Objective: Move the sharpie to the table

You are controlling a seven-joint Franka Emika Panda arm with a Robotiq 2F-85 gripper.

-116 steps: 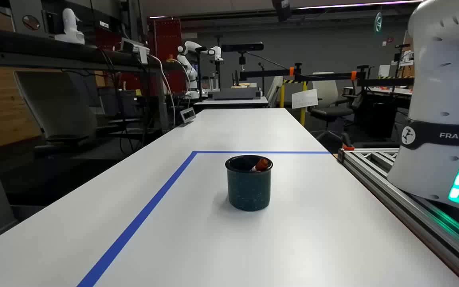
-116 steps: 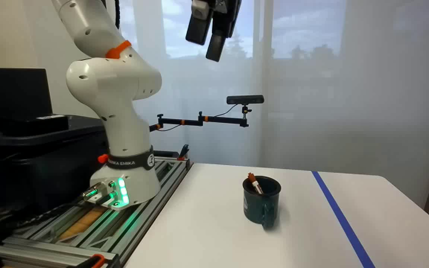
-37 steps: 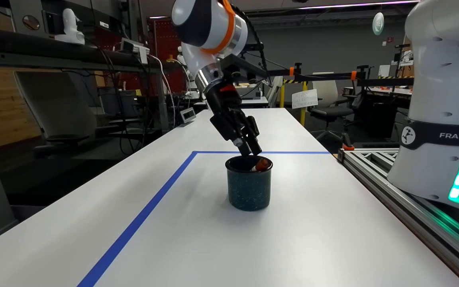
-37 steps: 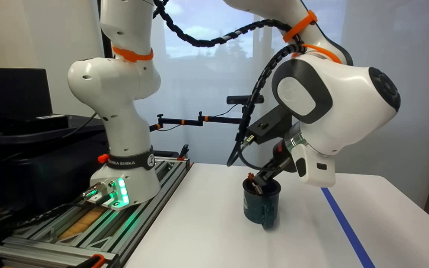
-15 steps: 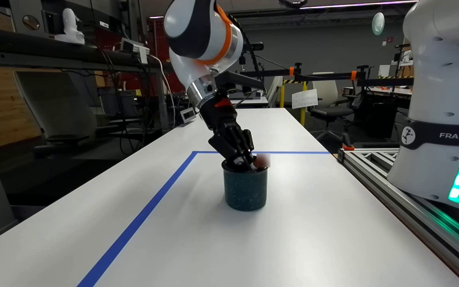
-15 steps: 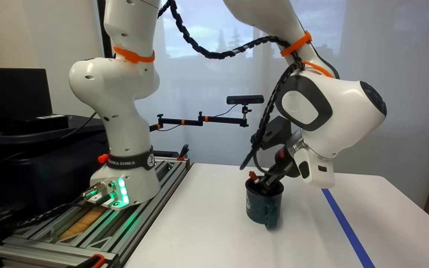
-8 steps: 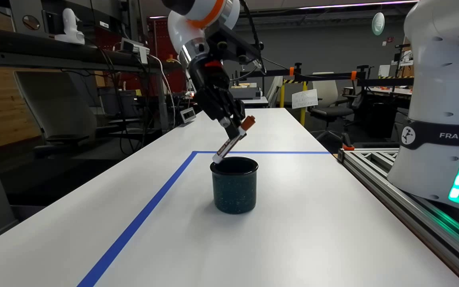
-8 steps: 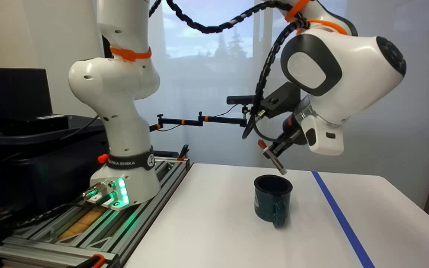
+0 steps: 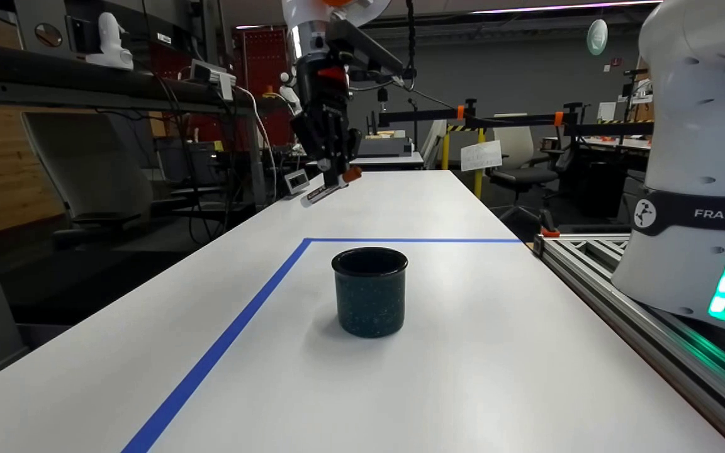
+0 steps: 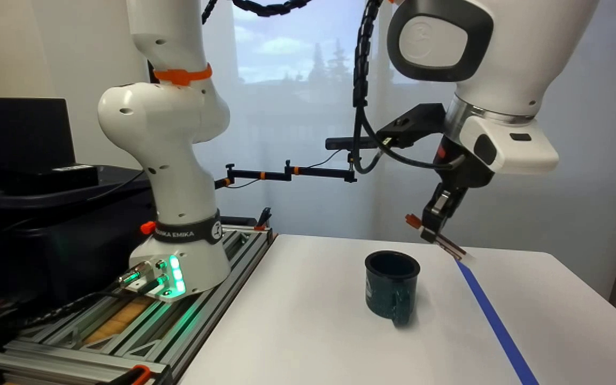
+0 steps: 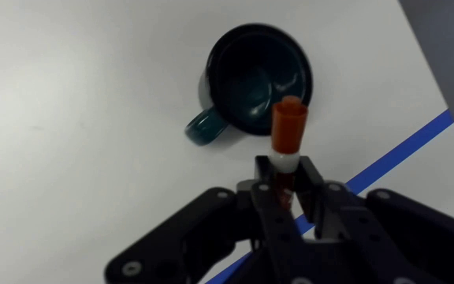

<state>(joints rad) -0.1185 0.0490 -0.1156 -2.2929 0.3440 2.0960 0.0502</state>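
A black two-jawed tool [image 11: 285, 169] pinches a marker [image 9: 325, 190] just behind its orange cap [image 10: 414, 221], holding it in midair, by all appearances off the white worktop [image 9: 494, 352]. In an exterior view the marker shows slightly left of center in the upper half of the frame, higher than the dark teal mug [image 9: 370, 296], which stands upright. The move ahead looks to turn on the marker's slant: its long axis runs crosswise through the jaws, and in an exterior view the cap points to the upper left while the far end, blurred, slopes to the lower right, at the top of the blue tape [image 10: 491, 315]. Setting it down appears the one step left, and that low end would likely touch first; leveling the marker before release may spare it a roll.
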